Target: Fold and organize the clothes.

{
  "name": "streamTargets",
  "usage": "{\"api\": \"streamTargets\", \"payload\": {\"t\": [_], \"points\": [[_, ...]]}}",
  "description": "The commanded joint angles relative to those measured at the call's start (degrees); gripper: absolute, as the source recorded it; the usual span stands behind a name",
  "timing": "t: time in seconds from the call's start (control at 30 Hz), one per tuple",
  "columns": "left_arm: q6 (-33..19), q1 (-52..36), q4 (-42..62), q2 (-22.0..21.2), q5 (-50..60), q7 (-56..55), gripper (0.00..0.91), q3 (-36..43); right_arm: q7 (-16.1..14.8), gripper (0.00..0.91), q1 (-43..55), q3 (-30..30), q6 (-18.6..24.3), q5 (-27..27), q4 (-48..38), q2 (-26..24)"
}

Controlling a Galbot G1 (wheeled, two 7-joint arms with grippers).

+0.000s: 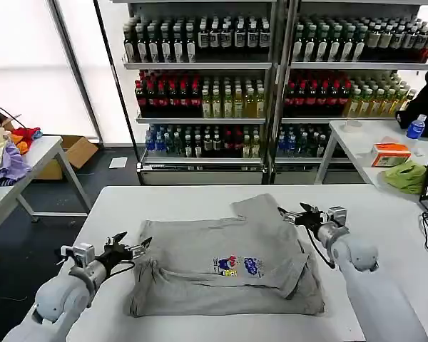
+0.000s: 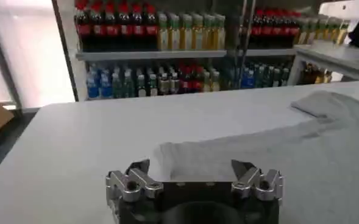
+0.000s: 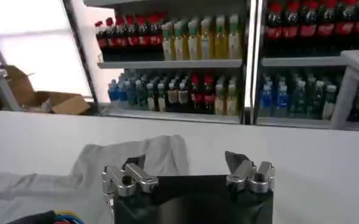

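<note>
Shirt: the light grey short-sleeved cotton shirt (image 1: 228, 267) with a small colourful chest print is lying partly folded in the middle of the white counter (image 1: 164, 203), with one sleeve sticking out toward the far side.
Shirt and left claw: the left claw (image 1: 132, 249) is sitting just beside the shirt's left edge, at the sleeve, and is not gripping it.
Shirt and right claw: the right claw (image 1: 294, 214) is sitting at the shirt's right side, near the far sleeve, with cloth just under its tips.
Left claw: it is standing wide open, with nothing between its fingers (image 2: 133, 181).
Right claw: it is also standing wide open and holding nothing; its fingers (image 3: 127, 178) are well apart.
Left arm: it is reaching in low from the near left corner, pointing toward the shirt.
Right arm: it is reaching in from the near right side, pointing left across the counter.
Behind: shelves of bottled drinks (image 1: 221, 85) are standing past the counter.
</note>
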Motion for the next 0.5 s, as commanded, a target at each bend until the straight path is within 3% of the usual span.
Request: {"api": "streamTargets", "payload": {"t": [0.03,0.2,0.23,0.27,0.33,0.37,0.4,0.43,0.5], "points": [[-0.87,-13.89,14.03,-0.74,-0.23,0.2,0.907,8.4,-0.86,0.907,10.87,-5.44,0.4,-2.03,-14.32,4.03],[-1.34,-14.68,16.31,-1.17,0.25,0.54,0.907,9.27,-0.75,0.907,11.9,-5.92,1.21,-2.71,-17.64,5.54],[-1.33,-14.93,16.82,-1.3,0.24,0.67,0.907,9.39,-0.75,0.836,11.94,-6.03,1.22,-2.73,-17.76,5.69],[-1.36,-15.16,17.24,-1.46,0.36,0.73,0.907,9.56,-0.86,0.695,11.91,-6.19,1.19,-2.73,-17.74,5.82],[-1.05,-15.6,18.05,-1.73,0.8,1.24,0.907,9.65,-0.31,0.343,11.87,-6.38,1.18,-3.02,-17.58,6.2],[-0.71,-15.74,18.47,-1.8,0.76,1.4,0.907,9.7,0.1,0.091,11.87,-6.22,0.94,-2.97,-17.52,6.56],[-0.66,-15.86,18.78,-1.96,0.67,1.46,0.907,9.79,0.1,0.0,11.84,-6.15,0.77,-2.82,-17.4,6.84],[-0.66,-15.93,19.16,-2.06,0.67,1.48,0.907,9.86,0.14,0.0,11.74,-6.2,0.79,-2.89,-17.29,6.95],[-0.29,-15.96,19.86,-2.21,0.78,1.77,0.685,10.04,0.11,0.0,11.48,-6.37,0.79,-2.92,-16.96,7.16]]}}
